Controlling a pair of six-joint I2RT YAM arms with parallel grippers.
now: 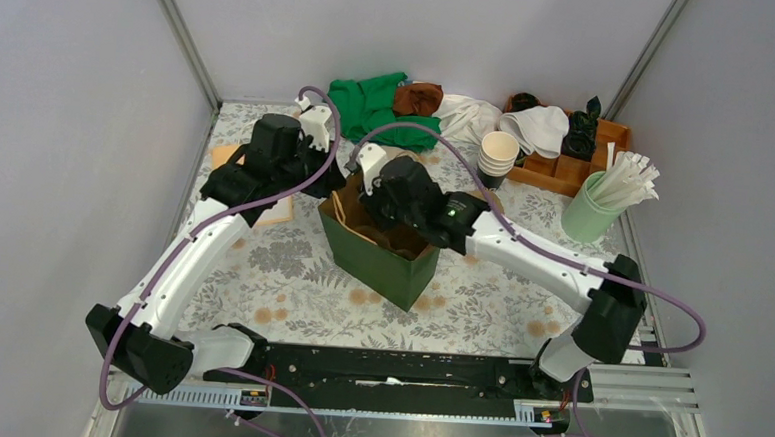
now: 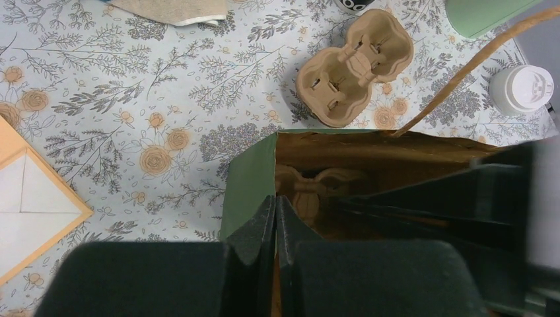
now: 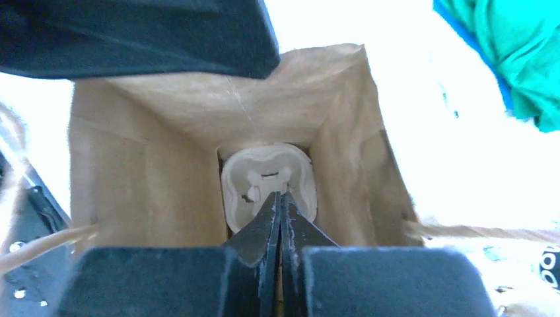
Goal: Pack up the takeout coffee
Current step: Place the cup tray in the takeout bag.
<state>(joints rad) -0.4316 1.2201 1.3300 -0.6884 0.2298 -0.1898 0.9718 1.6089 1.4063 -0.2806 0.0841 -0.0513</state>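
Observation:
The takeout coffee (image 2: 522,89), a small white cup with a white lid, stands on the flowered table beyond the bag, at the far right of the left wrist view. The green paper bag (image 1: 382,253) stands open mid-table. My left gripper (image 2: 275,205) is shut on the bag's rim (image 2: 249,185), at its left corner (image 1: 331,191). My right gripper (image 3: 280,198) is shut with nothing in it and reaches down inside the bag (image 3: 145,172), just above a moulded cup carrier (image 3: 267,175) lying on the bottom. That carrier (image 2: 310,188) also shows in the left wrist view.
A second brown pulp carrier (image 2: 353,66) lies on the table behind the bag. A stack of lidless paper cups (image 1: 498,154), a green cup of stirrers (image 1: 605,195), a wooden box (image 1: 567,158) and cloths (image 1: 375,103) sit at the back. An orange-edged board (image 2: 26,205) lies left.

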